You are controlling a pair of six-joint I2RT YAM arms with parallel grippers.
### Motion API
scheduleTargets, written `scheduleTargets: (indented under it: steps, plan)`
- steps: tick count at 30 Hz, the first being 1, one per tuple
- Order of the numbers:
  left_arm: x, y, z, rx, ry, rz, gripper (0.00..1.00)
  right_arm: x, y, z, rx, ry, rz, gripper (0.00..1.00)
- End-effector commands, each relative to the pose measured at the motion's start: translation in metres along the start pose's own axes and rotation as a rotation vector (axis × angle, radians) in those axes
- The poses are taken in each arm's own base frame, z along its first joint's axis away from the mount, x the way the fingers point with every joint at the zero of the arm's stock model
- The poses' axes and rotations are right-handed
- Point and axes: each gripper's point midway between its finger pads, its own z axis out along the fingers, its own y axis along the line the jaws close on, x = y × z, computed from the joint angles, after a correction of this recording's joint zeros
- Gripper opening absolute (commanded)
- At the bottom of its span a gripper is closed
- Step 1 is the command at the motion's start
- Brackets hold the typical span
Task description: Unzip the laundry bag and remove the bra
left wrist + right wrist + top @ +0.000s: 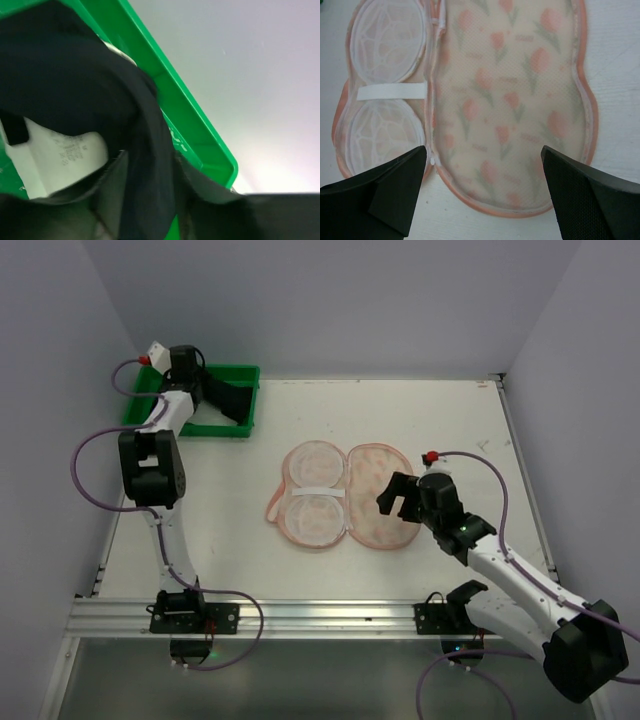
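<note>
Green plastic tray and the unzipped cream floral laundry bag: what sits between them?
Nothing: top view shows bare white table between green tray and laundry bag.

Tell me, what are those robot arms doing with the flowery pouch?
They are emptying a laundry bag. The bag lies unzipped and spread open flat in the middle of the table, with nothing inside its mesh cups. The left arm reaches over the green tray in the far corner, where the black bra is. Whether it is gripping the bra cannot be seen. The right end effector hovers wide open above the bag's flowery half, holding nothing.
</note>
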Motion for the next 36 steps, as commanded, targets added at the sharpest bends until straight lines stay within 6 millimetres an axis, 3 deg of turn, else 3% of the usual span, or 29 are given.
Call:
scheduleTargets:
  steps: [1, 2, 5, 6, 7, 8, 9, 11, 12, 13, 14, 15, 16, 17, 18, 20, 23, 24, 25, 29, 34, 36]
  plan:
    - [-0.017, -0.024, -0.019, 0.089, -0.023, 0.003, 0.51, -0.022, -0.011, -0.001, 0.103, -0.064, 0.078, 0.99]
    - [-0.014, -0.026, -0.022, 0.111, -0.001, 0.017, 0.56, -0.021, -0.018, -0.001, 0.135, -0.055, 0.085, 0.99]
    - [-0.015, -0.039, -0.043, 0.18, 0.037, 0.063, 0.82, -0.024, -0.033, -0.001, 0.212, -0.047, 0.113, 0.99]
    - [-0.024, -0.048, -0.057, 0.213, 0.029, 0.072, 0.97, -0.027, -0.035, -0.002, 0.224, -0.048, 0.127, 0.99]
    - [-0.022, -0.047, -0.065, 0.228, 0.047, 0.098, 1.0, -0.027, -0.038, -0.002, 0.236, -0.044, 0.148, 0.99]
    - [-0.024, -0.048, -0.073, 0.239, 0.053, 0.109, 1.0, -0.026, -0.048, -0.001, 0.269, -0.029, 0.169, 0.99]
    - [-0.039, -0.057, -0.093, 0.27, 0.033, 0.118, 1.0, -0.026, -0.052, 0.0, 0.282, -0.023, 0.185, 0.99]
    - [-0.039, -0.053, -0.113, 0.284, 0.048, 0.169, 1.0, -0.025, -0.063, 0.002, 0.307, 0.004, 0.237, 0.99]
    - [-0.055, -0.059, -0.137, 0.313, 0.023, 0.177, 1.0, -0.025, -0.065, 0.003, 0.308, 0.012, 0.253, 0.99]
    - [-0.058, -0.06, -0.15, 0.334, 0.021, 0.21, 1.0, -0.025, -0.068, 0.004, 0.309, 0.019, 0.276, 0.99]
    - [-0.051, -0.05, -0.156, 0.323, 0.043, 0.234, 1.0, -0.022, -0.072, 0.007, 0.308, 0.045, 0.303, 0.99]
    - [-0.063, -0.053, -0.18, 0.355, 0.017, 0.263, 1.0, -0.024, -0.071, 0.008, 0.302, 0.054, 0.314, 0.99]
    - [-0.063, -0.051, -0.192, 0.372, 0.022, 0.284, 1.0, -0.025, -0.071, 0.01, 0.301, 0.062, 0.324, 0.99]
    - [-0.052, -0.037, -0.196, 0.352, 0.053, 0.311, 1.0, -0.025, -0.072, 0.012, 0.303, 0.072, 0.334, 0.99]
    - [-0.061, -0.037, -0.216, 0.369, 0.03, 0.326, 1.0, -0.023, -0.072, 0.016, 0.301, 0.093, 0.339, 0.99]
    - [-0.049, -0.022, -0.232, 0.37, 0.084, 0.379, 1.0, -0.021, -0.074, 0.02, 0.311, 0.114, 0.35, 0.99]
    - [-0.04, -0.005, -0.276, 0.424, 0.119, 0.43, 1.0, -0.015, -0.072, 0.03, 0.306, 0.167, 0.374, 0.99]
    - [-0.022, 0.01, -0.278, 0.427, 0.162, 0.456, 1.0, -0.015, -0.07, 0.033, 0.294, 0.178, 0.378, 0.99]
    - [-0.014, 0.012, -0.287, 0.463, 0.182, 0.469, 1.0, -0.009, -0.072, 0.037, 0.305, 0.208, 0.381, 0.99]
    - [-0.005, 0.04, -0.318, 0.466, 0.191, 0.529, 1.0, -0.001, -0.069, 0.049, 0.295, 0.27, 0.382, 0.99]
    - [0.004, 0.07, -0.326, 0.444, 0.13, 0.571, 1.0, 0.012, -0.069, 0.059, 0.285, 0.329, 0.394, 0.97]
    - [0.017, 0.076, -0.324, 0.47, 0.146, 0.572, 1.0, 0.017, -0.065, 0.064, 0.262, 0.358, 0.397, 0.96]
